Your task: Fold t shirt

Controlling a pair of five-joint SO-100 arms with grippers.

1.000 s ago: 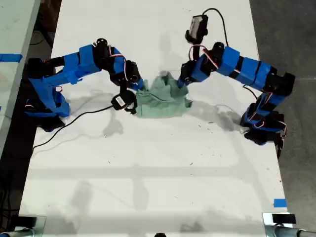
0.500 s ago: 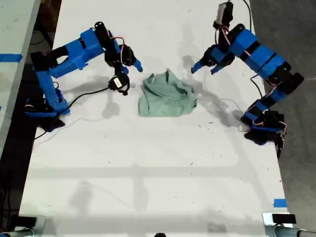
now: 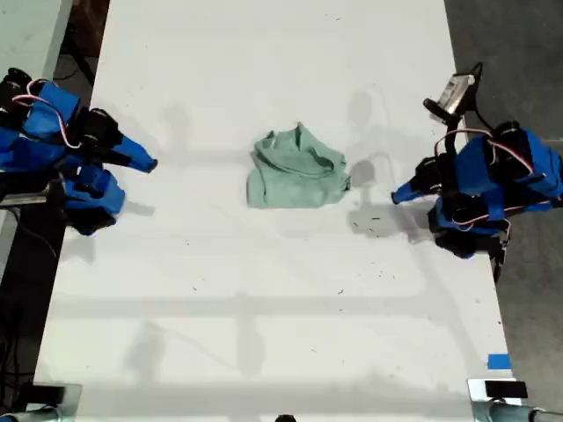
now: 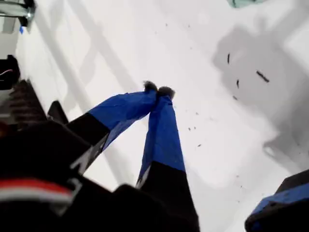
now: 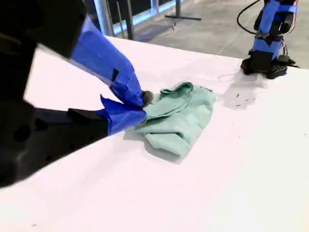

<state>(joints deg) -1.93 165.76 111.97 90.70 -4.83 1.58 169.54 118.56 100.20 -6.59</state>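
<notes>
The t shirt [image 3: 295,171], pale mint green and bunched into a small folded heap, lies on the white table [image 3: 264,299] midway between the two arms. It also shows as a sliver [image 4: 244,2] in the first wrist view and as the t shirt [image 5: 181,116] in the second wrist view. My first gripper [image 3: 396,194] [image 4: 157,89] is at the exterior view's right, shut and empty, well clear of the cloth. At the exterior view's left, my second gripper [image 3: 150,164] [image 5: 143,100] is also shut and empty, and far from the shirt.
A blue tape mark [image 3: 498,361] sits near the table's front corner at the exterior view's right. Small black specks [image 3: 362,225] dot the table by the first arm. The first arm's base [image 5: 264,58] shows beyond the shirt in the second wrist view.
Both grippers were at the shirt a second ago. They let go and drew back to opposite sides of the table. The shirt stays where it was dropped.
</notes>
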